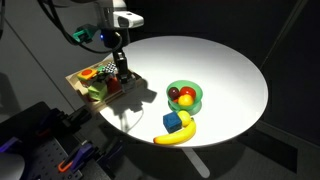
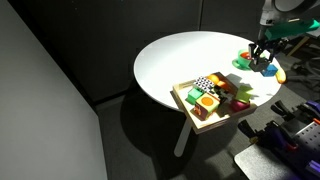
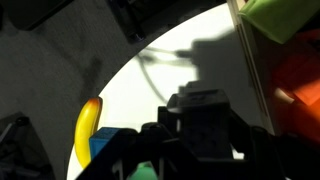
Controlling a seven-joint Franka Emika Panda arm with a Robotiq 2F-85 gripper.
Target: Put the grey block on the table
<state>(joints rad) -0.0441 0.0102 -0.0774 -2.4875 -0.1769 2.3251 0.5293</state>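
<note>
Wrist view: gripper (image 3: 205, 135) jaws clamp the grey block (image 3: 204, 115) over the white table (image 3: 150, 85), with banana (image 3: 86, 130) and blue cube (image 3: 106, 146) nearby.

White table (image 1: 225, 65), grey block (image 3: 205, 118), yellow banana (image 1: 176, 137), blue cube (image 1: 173, 121).

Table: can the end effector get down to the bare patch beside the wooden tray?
Probably yes. The end effector hangs by the tray, seemingly holding the grey block; the table under it looks bare in the wrist view, with banana and blue cube off aside.
</note>
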